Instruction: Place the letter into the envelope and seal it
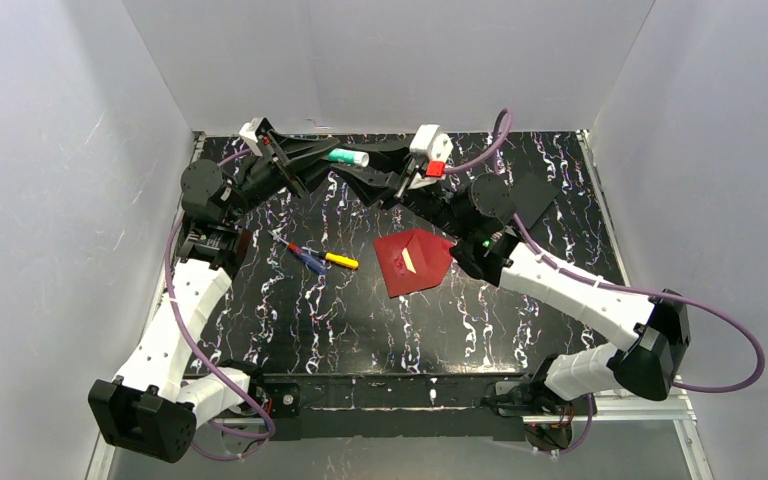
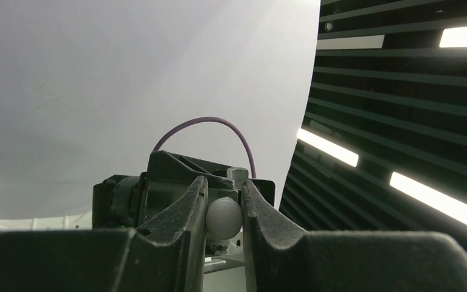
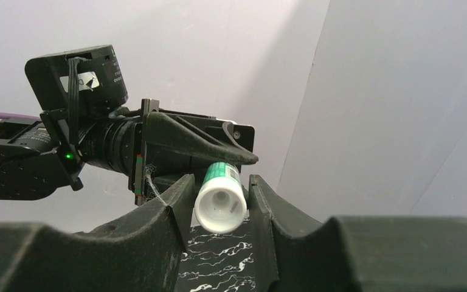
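While left claw (image 2: 223, 185) pinches one end of the glue stick (image 1: 347, 157) and right claw closes on the other, upper centre of top view | envelope (image 1: 415, 262) flat on bench (image 1: 290, 310), mid-frame | likely uncapping: pull straight apart once grips are firm.

Obstacles: envelope (image 1: 415, 262) at mid surface (image 1: 340, 330); screwdrivers (image 1: 308, 259) left of it, gap between; glue stick (image 1: 346, 157) at far edge, in the left arm's fingers (image 3: 164, 225).

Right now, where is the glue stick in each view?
Top: glue stick far middle of the table, between left gripper and right gripper.
Left wrist: glue stick low centre, rounded white end showing.
Right wrist: glue stick low centre, hollow white end showing.
Shared landmark: left gripper clamped on it, right gripper open around it.
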`<action>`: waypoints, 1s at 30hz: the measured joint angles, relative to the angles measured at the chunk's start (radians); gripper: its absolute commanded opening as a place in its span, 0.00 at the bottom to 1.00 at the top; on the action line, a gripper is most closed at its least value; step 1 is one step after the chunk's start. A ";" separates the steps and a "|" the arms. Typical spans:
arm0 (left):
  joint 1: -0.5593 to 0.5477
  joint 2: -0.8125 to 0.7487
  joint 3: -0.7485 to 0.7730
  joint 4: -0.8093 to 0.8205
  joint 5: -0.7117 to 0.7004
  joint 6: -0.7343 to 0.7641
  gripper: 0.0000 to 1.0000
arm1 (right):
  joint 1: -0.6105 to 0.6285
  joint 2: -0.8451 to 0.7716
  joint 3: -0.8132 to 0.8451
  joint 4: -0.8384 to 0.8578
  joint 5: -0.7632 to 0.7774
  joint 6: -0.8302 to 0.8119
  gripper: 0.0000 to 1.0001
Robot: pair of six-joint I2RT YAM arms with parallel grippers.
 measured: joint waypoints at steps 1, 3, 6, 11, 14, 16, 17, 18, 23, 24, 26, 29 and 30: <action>0.000 0.000 -0.002 0.005 0.000 -0.002 0.00 | 0.000 0.003 0.004 0.003 -0.001 0.000 0.47; 0.000 0.000 -0.008 0.009 0.000 -0.005 0.00 | 0.000 0.009 0.009 0.006 -0.002 0.001 0.47; 0.000 0.000 -0.010 0.010 0.000 -0.005 0.00 | 0.000 0.016 0.014 0.009 0.000 0.001 0.43; 0.000 0.000 -0.010 0.012 -0.002 -0.006 0.00 | 0.000 0.028 0.032 -0.001 -0.004 -0.006 0.21; 0.000 0.000 -0.010 0.012 -0.003 -0.006 0.00 | 0.000 0.029 0.039 -0.016 -0.004 -0.013 0.14; 0.000 0.000 -0.010 0.012 -0.004 -0.006 0.07 | 0.000 0.029 0.045 -0.027 -0.003 -0.016 0.08; 0.000 0.000 -0.010 0.011 -0.005 -0.005 0.21 | 0.000 0.029 0.046 -0.031 -0.003 -0.017 0.06; 0.000 0.000 -0.010 0.011 -0.006 -0.003 0.35 | 0.000 0.029 0.050 -0.040 -0.002 -0.018 0.03; 0.000 -0.005 -0.013 0.007 -0.020 0.065 0.71 | 0.002 0.027 0.077 -0.126 0.067 -0.012 0.01; 0.000 -0.010 -0.018 0.000 -0.023 0.093 0.74 | 0.002 0.027 0.089 -0.164 0.101 -0.003 0.01; 0.000 -0.030 -0.042 -0.030 -0.032 0.150 0.77 | 0.002 0.025 0.117 -0.254 0.182 0.017 0.01; 0.000 -0.071 -0.092 -0.132 -0.041 0.269 0.78 | 0.001 0.005 0.143 -0.403 0.316 0.068 0.01; 0.000 -0.082 -0.103 -0.179 -0.045 0.320 0.78 | 0.001 -0.010 0.143 -0.460 0.363 0.094 0.01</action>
